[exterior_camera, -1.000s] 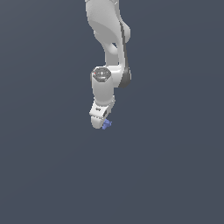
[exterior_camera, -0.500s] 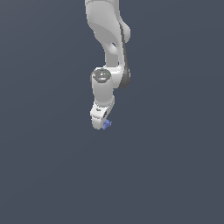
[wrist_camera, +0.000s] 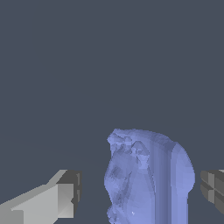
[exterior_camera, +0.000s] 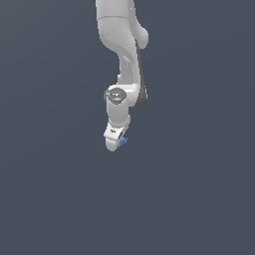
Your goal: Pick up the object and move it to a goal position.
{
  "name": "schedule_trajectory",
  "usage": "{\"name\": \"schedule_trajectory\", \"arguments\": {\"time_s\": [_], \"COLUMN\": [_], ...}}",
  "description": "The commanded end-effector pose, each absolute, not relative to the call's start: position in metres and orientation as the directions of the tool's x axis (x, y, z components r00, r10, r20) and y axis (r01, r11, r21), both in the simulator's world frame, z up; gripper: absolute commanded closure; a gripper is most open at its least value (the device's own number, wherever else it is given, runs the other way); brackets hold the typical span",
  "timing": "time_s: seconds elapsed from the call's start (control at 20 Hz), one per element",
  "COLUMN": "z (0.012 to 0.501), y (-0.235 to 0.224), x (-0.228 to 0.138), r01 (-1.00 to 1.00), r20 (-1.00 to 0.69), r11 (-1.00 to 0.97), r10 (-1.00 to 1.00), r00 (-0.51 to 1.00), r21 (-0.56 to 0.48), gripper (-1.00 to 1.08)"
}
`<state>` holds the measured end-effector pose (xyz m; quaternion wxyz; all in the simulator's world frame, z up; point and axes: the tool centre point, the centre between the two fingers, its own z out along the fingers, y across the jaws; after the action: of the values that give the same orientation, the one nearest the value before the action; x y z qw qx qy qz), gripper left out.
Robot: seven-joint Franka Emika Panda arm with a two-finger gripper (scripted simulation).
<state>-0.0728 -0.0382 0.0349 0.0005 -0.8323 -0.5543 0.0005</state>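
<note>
Periwinkle-blue object [wrist_camera: 148,177]: lumpy, irregular, faceted on one flank and smoother on the other; sits between the two fingertips in the wrist view. Pale grey fingertip [wrist_camera: 59,199] apart from it on one side, a clear gap showing; darker ribbed pad [wrist_camera: 213,187] on the other side, also short of contact by a narrow strip of background.

White gripper [exterior_camera: 115,142]: hangs at the end of the arm [exterior_camera: 122,55], pointed down and tilted slightly. Jaws spread, not yet closed on anything. In the exterior view, object [exterior_camera: 122,141] appears as a small blue fleck at the gripper tip, toward the exterior view's right of the white finger.

Surface: uniform dark slate grey [exterior_camera: 60,199], no seams or markings; height of gripper above it not readable. Goal position: no marker visible in either view.

Step in hand, by judgement: grasp stage, fingers bracketing the piece, closure pending.

Next move calls for: closing squarely on the lumpy body without nudging it sideways, then lifting and carrying toward the goal. Uneven shape likely to shift or pivot under the pads.
</note>
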Motion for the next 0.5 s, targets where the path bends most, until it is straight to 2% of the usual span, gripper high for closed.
{"name": "schedule_trajectory", "arguments": {"time_s": [0.0,0.1,0.15,0.45], "z": [0.0295,0.0284,0.0284,0.0284], "y": [-0.0381,-0.0382,-0.0382,-0.0382], "x": [-0.0722,-0.0720,-0.0720,-0.0720], "r01": [0.923,0.923,0.923,0.923], "r20": [0.000,0.000,0.000,0.000], "r11": [-0.385,-0.385,-0.385,-0.385], "r10": [0.923,0.923,0.923,0.923], "r00": [0.385,0.385,0.385,0.385], "r21": [0.000,0.000,0.000,0.000], "gripper": [-0.92,-0.92,1.08,1.08]}}
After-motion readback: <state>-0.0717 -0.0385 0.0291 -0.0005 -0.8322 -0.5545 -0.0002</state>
